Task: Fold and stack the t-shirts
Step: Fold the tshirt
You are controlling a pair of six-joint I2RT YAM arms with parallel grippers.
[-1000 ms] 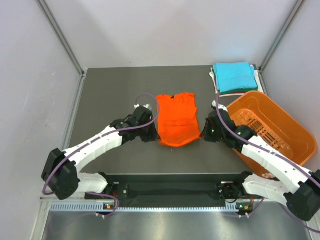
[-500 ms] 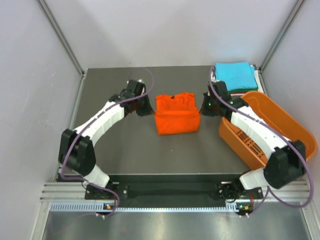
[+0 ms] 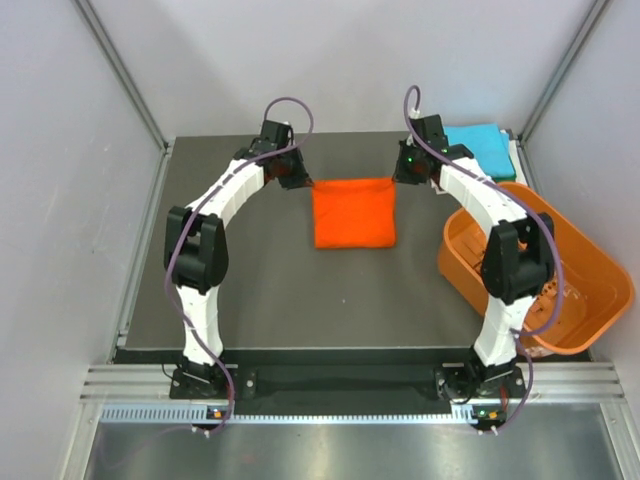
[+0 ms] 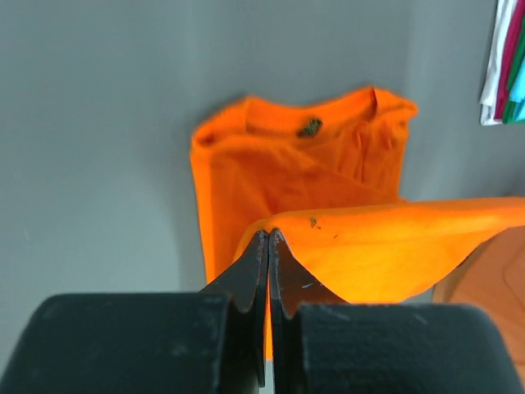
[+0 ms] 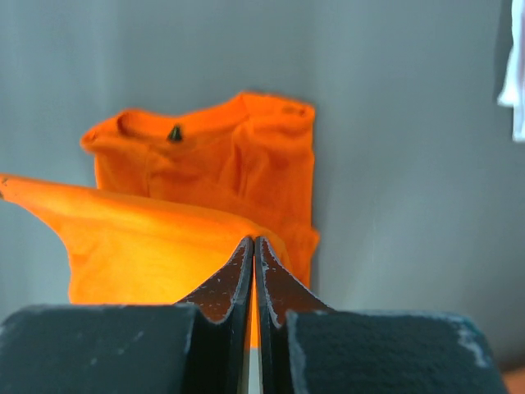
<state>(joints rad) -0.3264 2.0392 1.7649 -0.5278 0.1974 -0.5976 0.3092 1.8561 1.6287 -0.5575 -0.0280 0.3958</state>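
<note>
The orange t-shirt [image 3: 353,212] lies on the dark table, folded over on itself. My left gripper [image 3: 300,182] is shut on its far left corner, and my right gripper [image 3: 399,178] is shut on its far right corner. In the left wrist view the held hem [image 4: 385,246] is lifted above the collar part below, pinched at my gripper [image 4: 269,235]. The right wrist view shows the same: the hem [image 5: 148,246] pinched at my gripper [image 5: 253,241]. The turquoise folded t-shirt [image 3: 485,148] tops a stack at the far right corner.
The orange slotted plastic basket [image 3: 560,290] stands tilted at the right edge, close to my right arm. Grey walls surround the table on three sides. The edge of the shirt stack [image 4: 507,66] shows in the left wrist view.
Both grippers have carried the shirt's near hem away from the arm bases, up and over to the collar end. The shirt went from spread long to a square fold.
</note>
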